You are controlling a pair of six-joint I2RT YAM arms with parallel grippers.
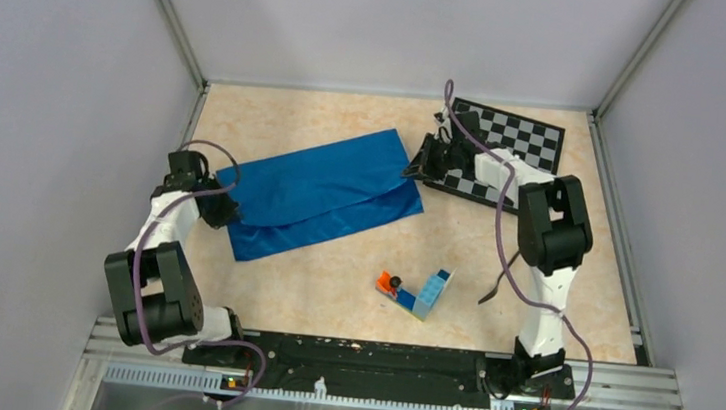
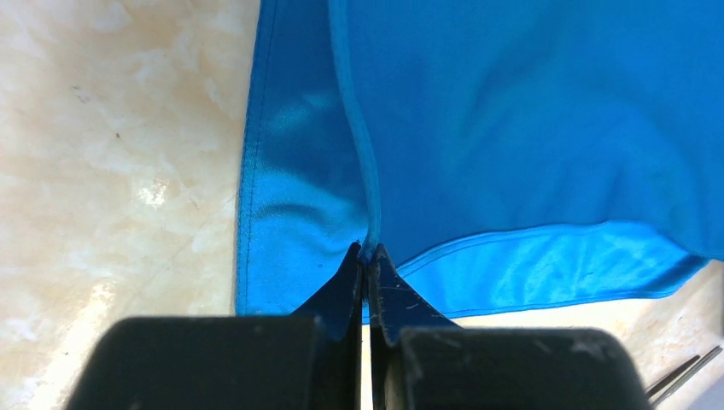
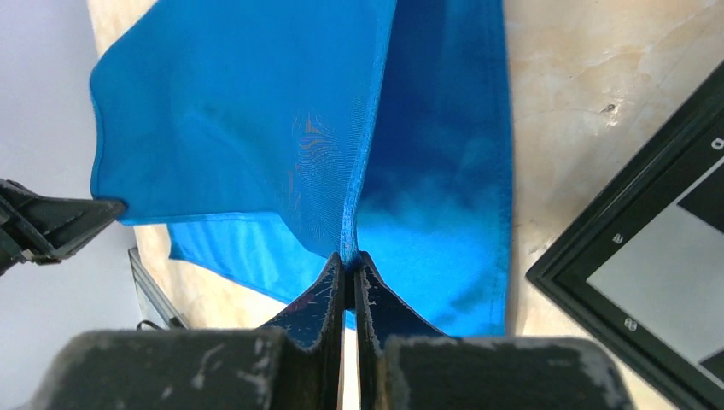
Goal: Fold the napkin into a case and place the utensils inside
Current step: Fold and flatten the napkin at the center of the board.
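Overhead, one bright blue, shiny napkin (image 1: 325, 193) lies folded left of the table's (image 1: 332, 272) centre. One fork (image 1: 497, 284) lies toward the right edge, with bare tabletop between them. Left wrist: the left gripper (image 2: 367, 253) pinches the napkin's hem. Right wrist: the right gripper (image 3: 348, 259) clamps a raised fold beside one chessboard (image 3: 657, 265).

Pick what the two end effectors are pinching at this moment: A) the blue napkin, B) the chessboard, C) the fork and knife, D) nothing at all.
A: the left end effector and the right end effector are each shut on a fold of the napkin, at opposite ends.
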